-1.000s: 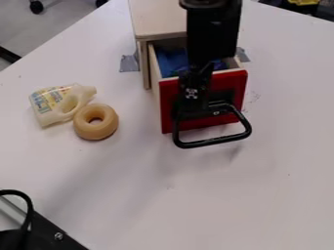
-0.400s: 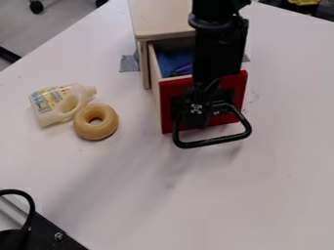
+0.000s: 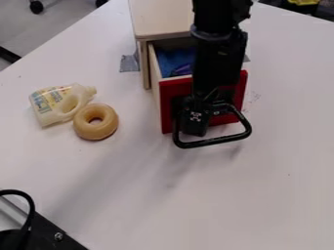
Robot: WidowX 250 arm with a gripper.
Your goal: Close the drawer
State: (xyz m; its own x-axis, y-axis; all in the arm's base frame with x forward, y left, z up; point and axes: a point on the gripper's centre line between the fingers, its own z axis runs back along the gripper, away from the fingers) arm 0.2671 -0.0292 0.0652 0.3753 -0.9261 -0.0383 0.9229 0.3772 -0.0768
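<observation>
At lower L, you've got a black metal base part (image 3: 55, 233) w/ a black cable (image 3: 26, 200) looped over it. Upper L, past the table (image 3: 274, 176) edge, 1 caster (image 3: 36, 7) sits on the grey floor (image 3: 65, 22). Next, your white bottle (image 3: 47, 110) w/ a printed label lies on its side, top end toward upper R. Just beside its lower R is 1 tan ring (image 3: 96, 131), lying flat.

Further R, a grey tape patch (image 3: 129, 63) sits by the wooden cabinet (image 3: 159, 22). Your drawer (image 3: 167, 110) is open, its red front out toward the camera, w/ blue stuff (image 3: 173, 59) & a purple bit (image 3: 182, 71) inside.

The claw (image 3: 194, 118) hangs at the drawer's front, L of its mid, w/ the red panel showing on both sides. Its lower end overlaps the area framed by the black handle (image 3: 212, 142), above the handle's front bar in view. Can't tell if claw & drawer touch, or if the claw's apart, together or clamped. The black arm (image 3: 219, 53) comes down from the top edge over the drawer. Upper R corner: 1 yellow item (image 3: 303, 2), past the table.
</observation>
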